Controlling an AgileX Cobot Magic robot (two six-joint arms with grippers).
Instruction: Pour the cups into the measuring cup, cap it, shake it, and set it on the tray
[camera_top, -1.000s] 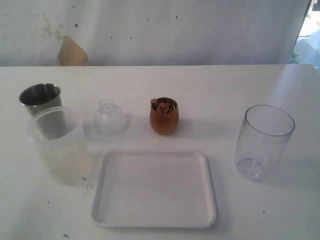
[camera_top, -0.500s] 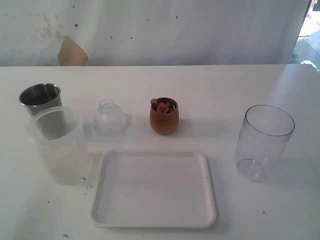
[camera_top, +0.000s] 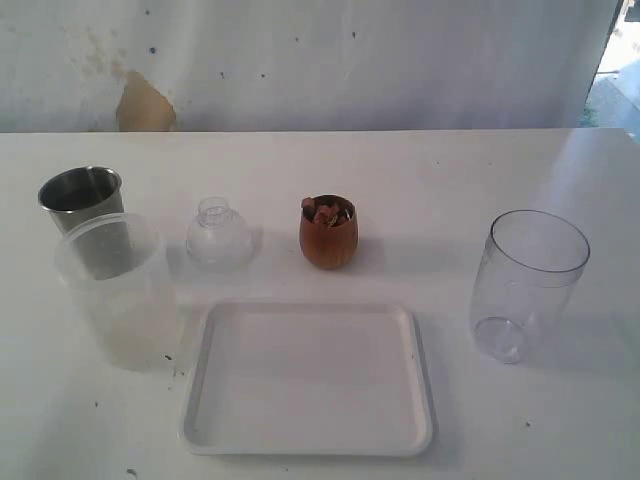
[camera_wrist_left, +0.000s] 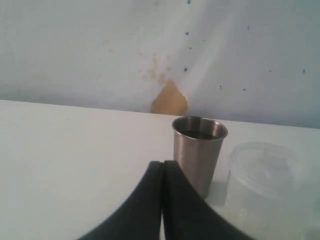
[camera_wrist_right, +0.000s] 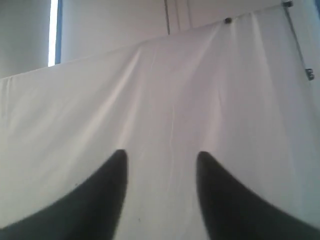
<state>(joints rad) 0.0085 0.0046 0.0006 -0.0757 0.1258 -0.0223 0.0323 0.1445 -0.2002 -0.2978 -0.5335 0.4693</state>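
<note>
Nothing on the bench (camera_top: 450, 170) has shifted — left end effector (camera_wrist_left: 162, 167) pinched together, right end effector (camera_wrist_right: 161, 159) spread apart, empty.

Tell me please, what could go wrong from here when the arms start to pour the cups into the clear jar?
1. The steel cup stands close behind the frosted cup; reaching for one may knock the other over.
2. The wooden cup is filled to its rim with small pieces, so some may fall out when it is lifted.
3. The clear jar looks empty and probably light; a bump while pouring could tip it.
</note>
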